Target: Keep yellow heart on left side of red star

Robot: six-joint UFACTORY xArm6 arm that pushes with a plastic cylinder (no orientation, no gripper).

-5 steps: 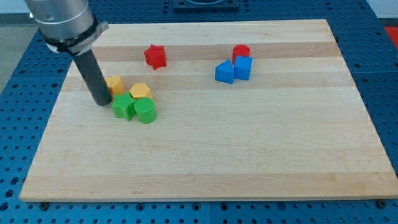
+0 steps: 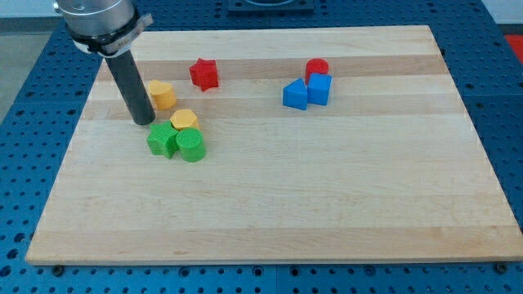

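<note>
Yellow heart (image 2: pixel 162 94) sits left of red star (image 2: pixel 203 73), my tip (image 2: pixel 143 121) just beside it.

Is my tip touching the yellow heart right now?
Cannot tell. In the camera view, my tip sits just left of and below the yellow heart, and the rod overlaps the heart's left edge, so neither contact nor gap shows plainly.

Grey arm, dark rod

The arm (image 2: pixel 96 18) shows as a smooth, metallic grey cylinder with a darker flanged collar (image 2: pixel 110 39) at its lower edge, one small tab jutting from it on the view's right. Below it runs a straight, matte black round rod (image 2: pixel 131 86), ending in my tip (image 2: pixel 144 122), blunt and flat.
</note>
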